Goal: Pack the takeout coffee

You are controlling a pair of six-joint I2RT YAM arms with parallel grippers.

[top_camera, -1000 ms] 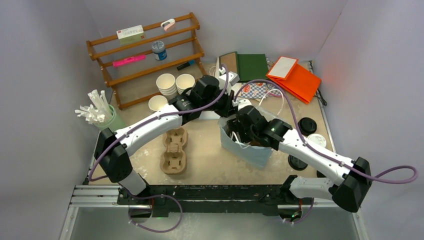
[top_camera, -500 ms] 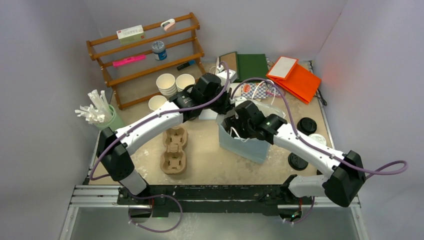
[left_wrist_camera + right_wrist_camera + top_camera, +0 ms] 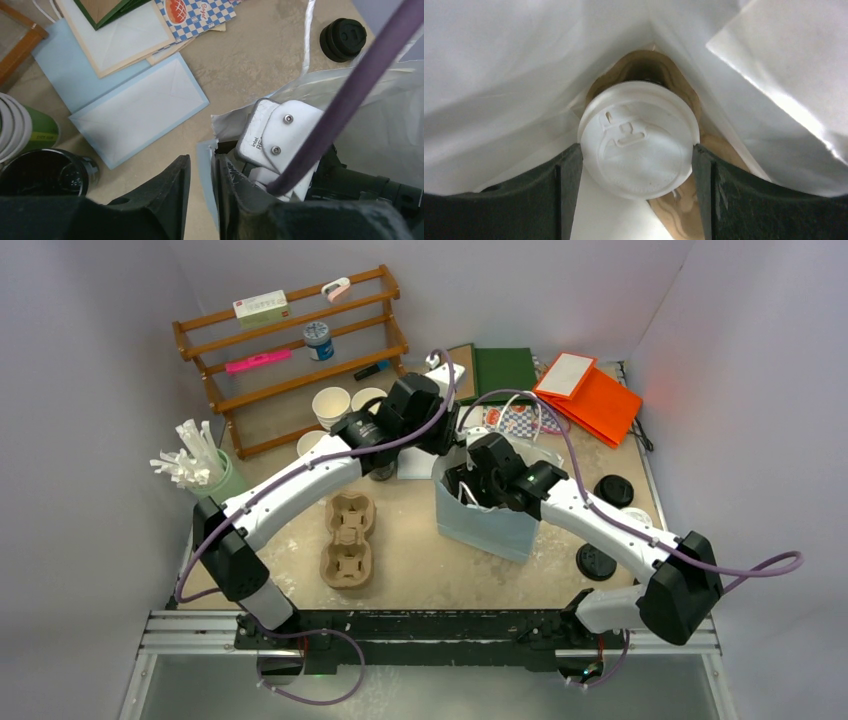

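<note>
On the right gripper [image 3: 636,155] the jaws clasp the takeout coffee [image 3: 639,135] at its lid. The cup is tilted, its axis pointing down at a slant, deep inside the paper bag [image 3: 490,530]. On the left gripper [image 3: 202,170] the jaws stand narrowly parted astride the bag's rim.

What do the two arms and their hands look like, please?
Both the left arm and right arm have white rounded links, black joints and a loose purple cable. The left hand and right hand have dark, matte fingers.
</note>
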